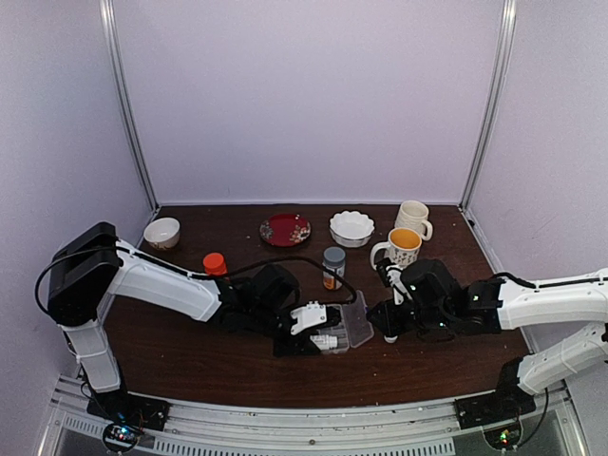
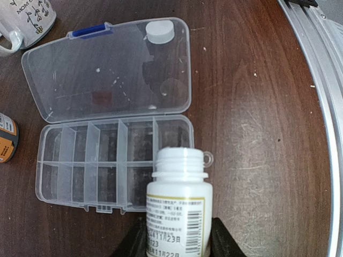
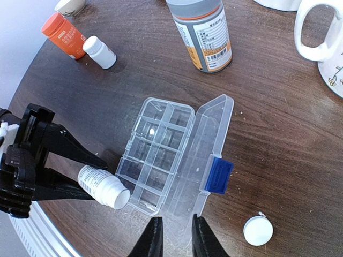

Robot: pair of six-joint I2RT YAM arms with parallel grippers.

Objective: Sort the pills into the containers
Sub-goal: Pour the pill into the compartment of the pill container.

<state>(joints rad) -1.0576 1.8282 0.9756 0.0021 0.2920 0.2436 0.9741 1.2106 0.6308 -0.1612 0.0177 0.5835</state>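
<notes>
1. An uncapped white bottle is pinched by the left tool.
2. The open box is laid on the surface at the bottle's 2 o'clock.
3. The right tool is partly open and empty.

One orange bottle, one grey-capped bottle and two white bottles are showing, four in all. The bench is also carrying two mugs, two bowls, one red plate, one loose cap and one clear box with two rows of five compartments.
</notes>
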